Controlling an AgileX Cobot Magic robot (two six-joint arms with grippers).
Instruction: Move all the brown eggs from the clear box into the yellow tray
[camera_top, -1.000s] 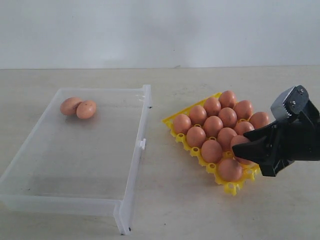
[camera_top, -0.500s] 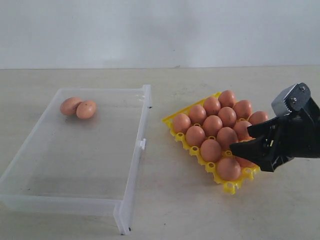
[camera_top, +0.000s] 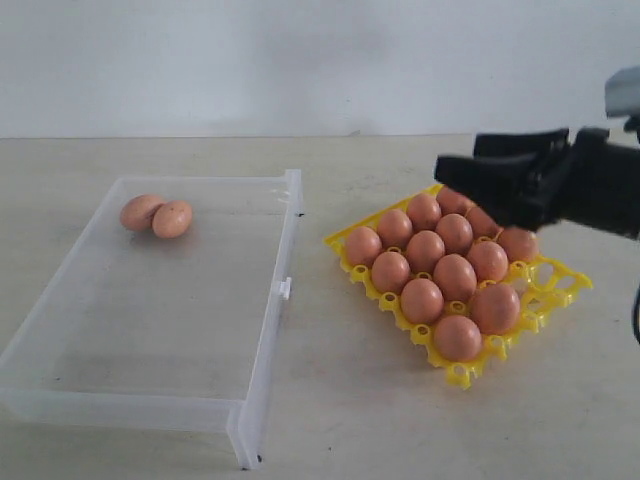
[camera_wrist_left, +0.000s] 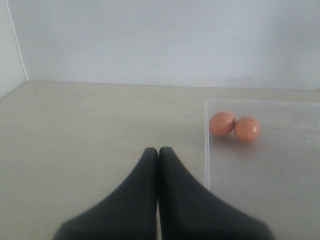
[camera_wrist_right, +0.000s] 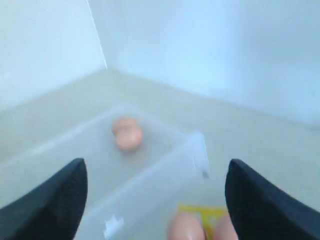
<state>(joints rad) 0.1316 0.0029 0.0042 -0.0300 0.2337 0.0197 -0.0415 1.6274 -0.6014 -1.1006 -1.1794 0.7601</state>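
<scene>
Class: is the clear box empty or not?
Not empty: two brown eggs lie touching in a far corner of the clear box.

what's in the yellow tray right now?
Brown eggs fill most of the yellow tray; cups at its right end stand empty. The open right gripper covers part of the far row, so no exact count.

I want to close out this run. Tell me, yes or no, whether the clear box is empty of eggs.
No: two brown eggs lie side by side, touching, inside the clear box.
</scene>
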